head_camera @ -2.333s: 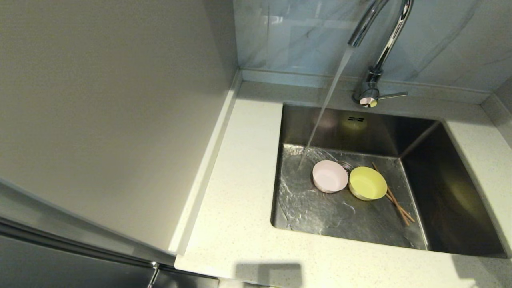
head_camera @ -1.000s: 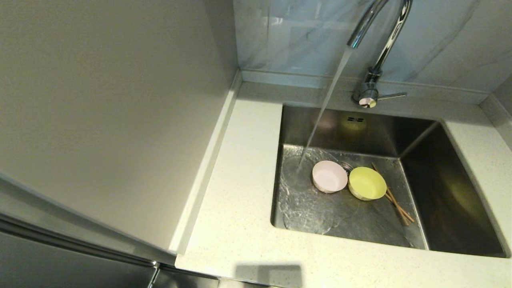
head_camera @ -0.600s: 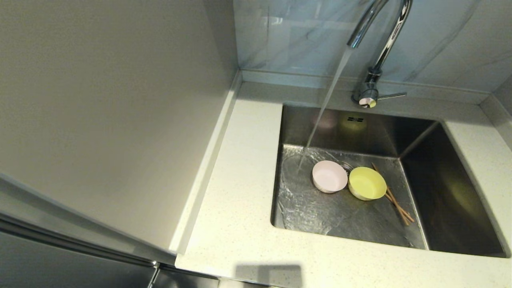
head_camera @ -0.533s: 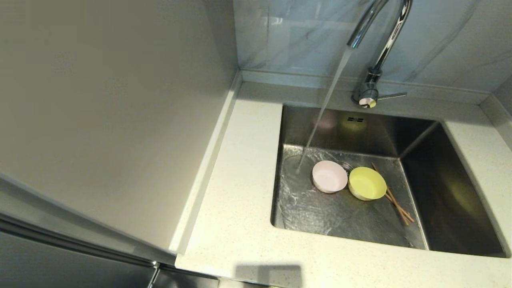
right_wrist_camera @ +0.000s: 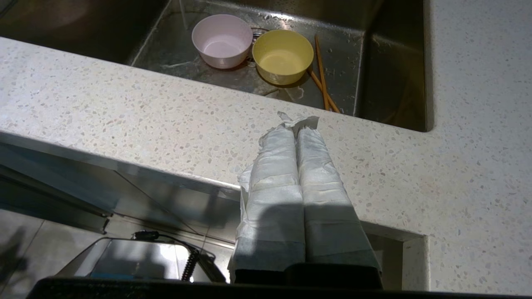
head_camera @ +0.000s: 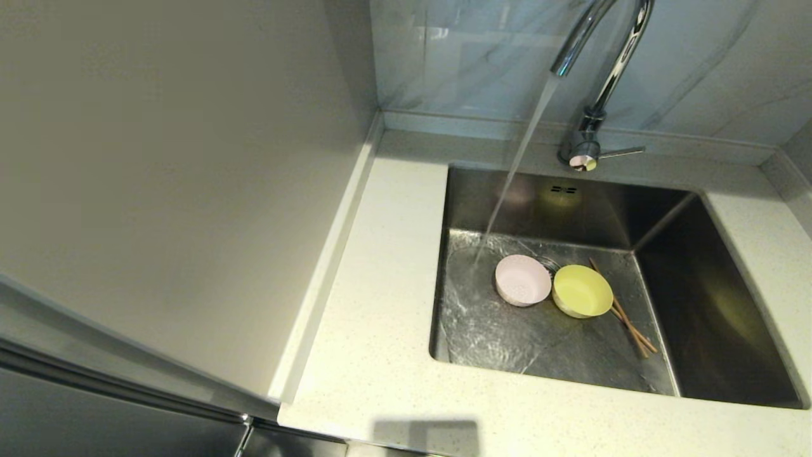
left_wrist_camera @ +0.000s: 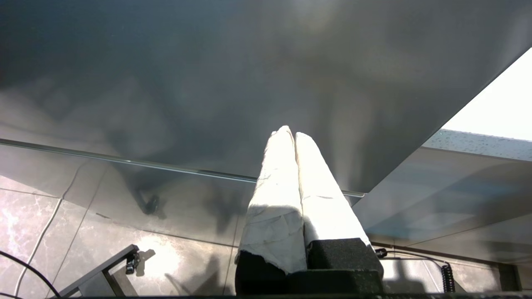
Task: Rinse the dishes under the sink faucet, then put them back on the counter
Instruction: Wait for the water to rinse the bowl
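Speckled stone table (head_camera: 380, 355) wraps the sink (head_camera: 717, 304) on three sides. Right gripper (right_wrist_camera: 297, 124), wrapped fingers pressed together and empty, hangs over the table's front edge, short of the sink. Left gripper (left_wrist_camera: 289, 133), likewise closed and empty, points at a grey cabinet panel (left_wrist_camera: 166, 83), well apart from the dishes. On the sink floor: pink bowl (head_camera: 523, 279) touching yellow bowl (head_camera: 582, 291), both mouth-up by the drain. Chopsticks (head_camera: 628, 320) lie flat beside the yellow bowl, long axis running back-to-front. Faucet (head_camera: 609, 70) runs; the water (head_camera: 507, 190) lands left of the pink bowl. Sink's left front open.
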You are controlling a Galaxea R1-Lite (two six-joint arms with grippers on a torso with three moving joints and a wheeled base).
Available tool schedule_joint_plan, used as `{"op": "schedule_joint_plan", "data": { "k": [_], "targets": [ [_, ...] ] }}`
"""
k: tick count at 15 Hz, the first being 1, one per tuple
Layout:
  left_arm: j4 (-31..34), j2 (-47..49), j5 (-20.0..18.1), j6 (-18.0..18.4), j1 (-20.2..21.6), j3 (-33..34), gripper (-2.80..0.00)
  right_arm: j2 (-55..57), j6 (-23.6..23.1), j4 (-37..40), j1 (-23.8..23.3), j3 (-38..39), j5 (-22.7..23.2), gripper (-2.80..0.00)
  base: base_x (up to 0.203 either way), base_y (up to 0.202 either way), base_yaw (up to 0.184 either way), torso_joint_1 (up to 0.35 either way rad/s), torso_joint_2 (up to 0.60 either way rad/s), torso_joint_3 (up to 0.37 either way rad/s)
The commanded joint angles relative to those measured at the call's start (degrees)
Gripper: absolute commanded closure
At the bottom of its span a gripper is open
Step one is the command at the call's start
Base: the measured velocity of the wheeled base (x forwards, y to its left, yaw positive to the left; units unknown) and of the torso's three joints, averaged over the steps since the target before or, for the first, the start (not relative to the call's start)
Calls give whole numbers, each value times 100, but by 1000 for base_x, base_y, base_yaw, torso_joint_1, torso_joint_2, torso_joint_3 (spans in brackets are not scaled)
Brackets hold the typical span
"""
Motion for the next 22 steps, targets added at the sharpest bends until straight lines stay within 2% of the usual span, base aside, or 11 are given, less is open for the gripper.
{"op": "schedule_joint_plan", "data": {
  "k": [1, 22],
  "targets": [
    [-1, -18, 2, -1, 1, 0, 0, 17, -4, 0, 2, 2, -3, 0, 0, 0, 0, 0, 0, 0],
    [-1, -18, 2, -1, 1, 0, 0, 150, -13, 66, -6, -15, 36, 0, 0, 0, 0, 0, 0, 0]
  ]
}}
